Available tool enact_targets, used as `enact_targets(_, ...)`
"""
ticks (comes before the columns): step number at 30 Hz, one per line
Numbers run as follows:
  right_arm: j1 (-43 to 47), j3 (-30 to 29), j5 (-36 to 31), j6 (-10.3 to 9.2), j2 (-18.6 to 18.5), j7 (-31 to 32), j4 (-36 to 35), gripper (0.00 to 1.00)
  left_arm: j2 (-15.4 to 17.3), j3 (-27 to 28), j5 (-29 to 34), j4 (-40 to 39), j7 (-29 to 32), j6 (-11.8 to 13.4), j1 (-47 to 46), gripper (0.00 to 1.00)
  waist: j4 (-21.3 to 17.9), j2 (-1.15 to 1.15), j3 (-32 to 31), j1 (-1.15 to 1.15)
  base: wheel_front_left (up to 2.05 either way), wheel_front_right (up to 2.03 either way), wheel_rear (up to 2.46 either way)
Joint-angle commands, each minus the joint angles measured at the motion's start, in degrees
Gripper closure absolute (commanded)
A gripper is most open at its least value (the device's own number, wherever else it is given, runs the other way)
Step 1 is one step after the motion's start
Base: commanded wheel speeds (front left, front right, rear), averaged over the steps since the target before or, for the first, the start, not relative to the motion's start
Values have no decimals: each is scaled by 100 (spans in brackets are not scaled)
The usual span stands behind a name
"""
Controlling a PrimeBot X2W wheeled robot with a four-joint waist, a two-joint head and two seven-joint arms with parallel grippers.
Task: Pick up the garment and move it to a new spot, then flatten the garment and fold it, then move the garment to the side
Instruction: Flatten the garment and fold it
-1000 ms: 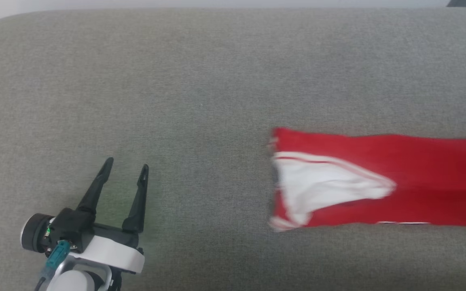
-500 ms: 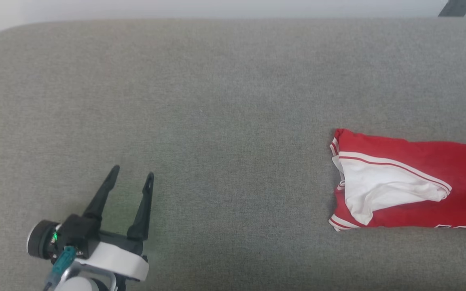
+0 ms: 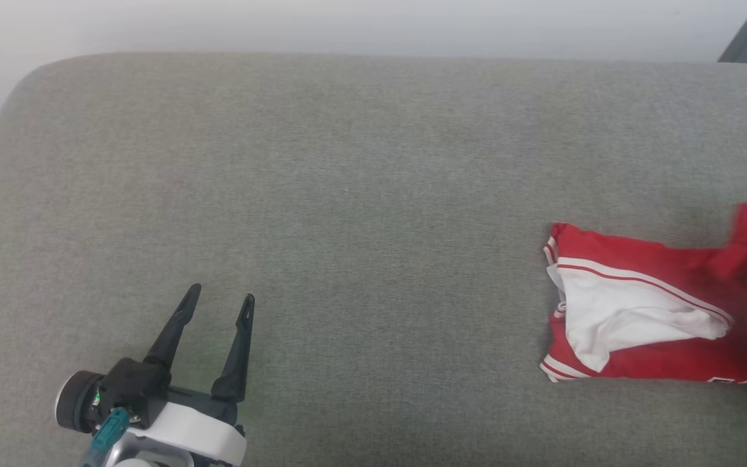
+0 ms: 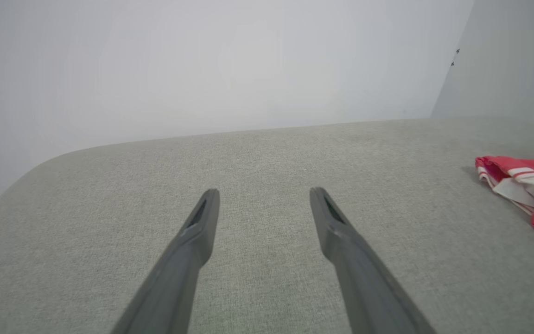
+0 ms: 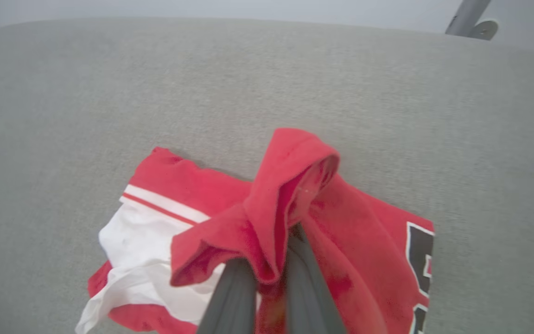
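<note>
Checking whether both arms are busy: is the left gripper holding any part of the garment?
No, the left gripper stands open over the bare grey cushion, well apart from the garment at the head view's right.

You're looking at a garment (image 3: 613, 251) showing bright red, its sleeve (image 3: 613, 311) showing white with white-and-red striped trim (image 5: 165, 202). A number print (image 5: 416, 246) is showing black, white-outlined. The upholstered surface (image 3: 347, 194) is reading flecked grey, and the left gripper (image 3: 222, 293) is showing black fingers and a white casing.

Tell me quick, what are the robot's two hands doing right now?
Left gripper: open, holding nothing.
Right gripper: shut, pinching a bunched red fold of the garment.
</note>
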Motion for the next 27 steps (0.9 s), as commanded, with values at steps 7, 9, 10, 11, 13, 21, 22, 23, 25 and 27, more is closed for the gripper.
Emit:
enact_targets(7, -72, 645, -203, -4, 422, 339, -591, 100, -46, -106, -24, 53, -24, -6, -20, 0, 221, 0, 5, 0, 0, 0, 0)
enact_targets(9, -127, 804, -260, -4, 502, 392, -598, 100, -62, -142, -26, 67, -24, -6, -62, 0, 274, 0, 30, 0, 0, 0, 0)
enact_targets(10, -153, 890, -288, -4, 540, 402, -581, 100, -62, -154, -29, 76, -24, -6, -79, 0, 296, 0, 40, 0, 0, 0, 0)
enact_targets(11, -190, 953, -309, -4, 578, 413, -556, 100, -62, -171, -33, 80, -24, -6, -103, 0, 321, 0, 63, 0, 0, 0, 0)
enact_targets(13, -253, 1117, -320, -4, 657, 435, -467, 100, -56, -189, -46, 103, -24, -6, -141, 0, 362, 0, 97, 0, 0, 0, 0)
enact_targets(21, -496, 1553, -414, -4, 751, 143, 250, 100, -81, -265, -93, 206, -24, -6, -315, 0, 451, 0, 202, 0, 0, 0, 0)
enact_targets(22, -519, 1596, -405, -4, 764, 74, 334, 100, -82, -273, -106, 213, -24, -6, -336, 0, 455, 0, 199, 0, 0, 0, 0)
enact_targets(23, -535, 1643, -395, -4, 768, 15, 406, 100, -82, -275, -122, 218, -24, -6, -350, 0, 455, 0, 194, 0, 0, 0, 0)
enact_targets(25, -567, 1709, -361, -4, 788, -131, 529, 74, -66, -262, -149, 231, -24, -6, -344, 0, 436, 0, 176, 0, 0, 0, 0)
enact_targets(27, -581, 1787, -351, -4, 799, -256, 599, 0, -45, -225, -159, 245, -24, -6, -305, 0, 390, 0, 139, 0, 0, 0, 0)
